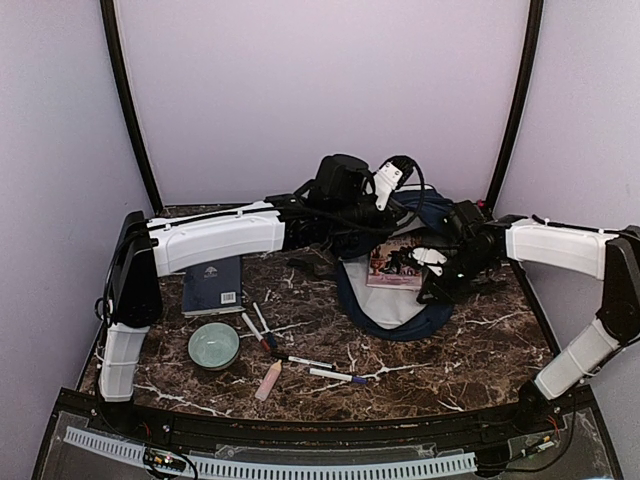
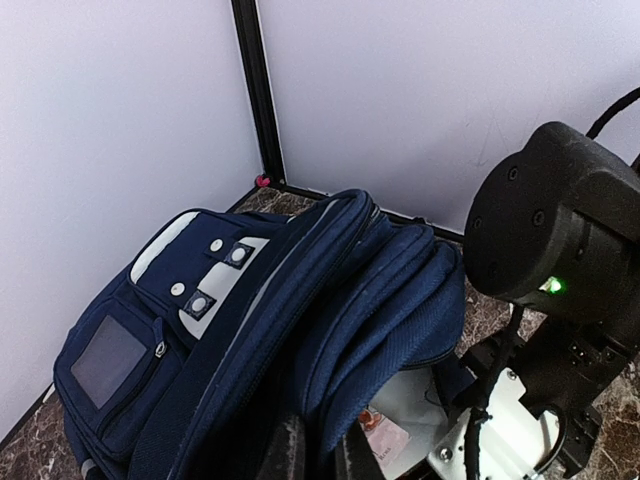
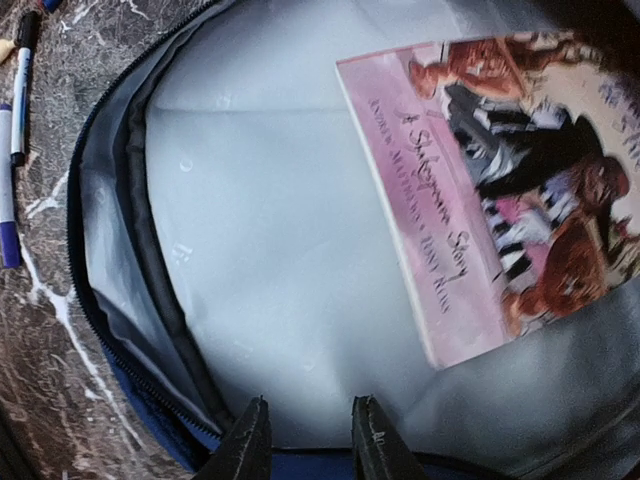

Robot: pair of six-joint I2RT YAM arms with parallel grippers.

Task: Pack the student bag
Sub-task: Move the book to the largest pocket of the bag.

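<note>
Two arms: both reach to the student bag (image 1: 392, 308), mid-back of table (image 1: 480, 350); bag mouth open, pale lining up.
Top view only: navy book (image 1: 212, 285), green bowl (image 1: 213, 345) & pens (image 1: 338, 377) lie on table left & front of bag, apart from it.
L wrist view only: bag's outer side, w/ front pocket, grey patch w/ studs, small window panel; this side stands up near back wall.
R wrist view only: close look inside. Pink picture book (image 3: 500, 190) lies flat on lining, cover up; two markers (image 3: 18, 90) lie on table outside zip edge.
L gripper (image 2: 318, 452): fingers nearly together, pinching navy fabric at bag's upper rim.
R gripper (image 3: 312, 438): fingers a narrow gap apart, nothing betw them. Tips sit over lining just inside bag's rim; touching or not, can't tell.
</note>
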